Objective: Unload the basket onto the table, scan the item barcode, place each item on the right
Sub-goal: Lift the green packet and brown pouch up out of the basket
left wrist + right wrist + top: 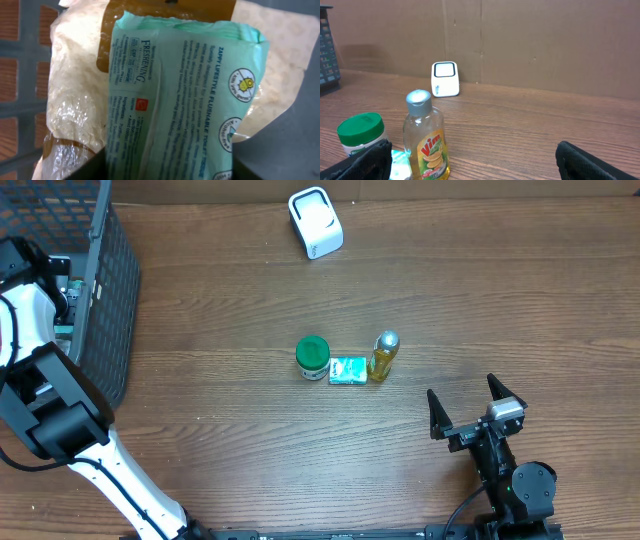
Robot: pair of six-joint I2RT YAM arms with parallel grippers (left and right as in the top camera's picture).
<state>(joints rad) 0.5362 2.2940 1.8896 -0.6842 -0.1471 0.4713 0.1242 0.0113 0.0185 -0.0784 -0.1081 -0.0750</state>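
Left gripper (pixel 66 305) down inside basket (pixel 115 290)

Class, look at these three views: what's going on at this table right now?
The left gripper is down in the basket, close over a mint-green wipes pack lying on a clear bag; whether it grips yet is unclear. The right gripper sits open, holding nothing. A green-lidded jar, small green packet and Vim bottle stand mid-table, the white scanner beyond them.
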